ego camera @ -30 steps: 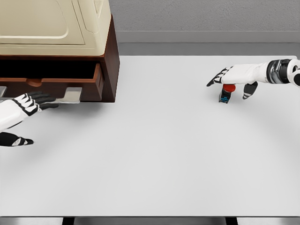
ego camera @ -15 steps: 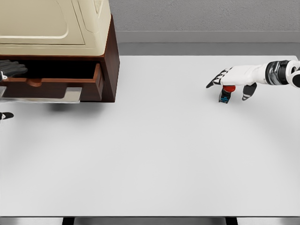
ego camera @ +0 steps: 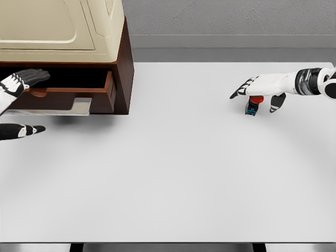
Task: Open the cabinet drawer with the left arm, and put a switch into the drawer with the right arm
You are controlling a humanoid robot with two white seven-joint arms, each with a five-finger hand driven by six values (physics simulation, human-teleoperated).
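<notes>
At far right of table: right hand (ego camera: 260,89) sits directly over the switch (ego camera: 253,106), fingers spread and draped around it, not yet closed on it; thumb hangs down on the far-right side
switch: small, red button on top, blue-and-dark body, standing upright on the white table (ego camera: 178,173), well apart from the cabinet (ego camera: 125,63)
drawer: drawer (ego camera: 73,92) at the cabinet's base is pulled out only part way, dark cavity showing behind its front; a pale metal lip sits just under it
left hand: left hand (ego camera: 16,100) is at the left edge, level with the drawer front; upper fingers extended near the round knob, thumb splayed well below; nothing visibly gripped, so read it as spread, and contact with the knob can't be confirmed from this view
step in hand: looks like finishing the drawer pull while the right hand pre-shapes for the pick
how to do the pull: you want fingers actually hooked on the knob or over the front edge before drawing back; pull straight out along the drawer's travel, no sideways load
opening check: gap looks shallow for a top-down drop; get more drawer out before you carry anything over
how to do the pick: close thumb against fingers on the body's sides, below the red cap; squeeze evenly, it's small and likely to tip or squirt out
risk: pinching the red cap alone may let the body swing; lift straight up first, then traverse left clear of the cabinet's side wall
</notes>
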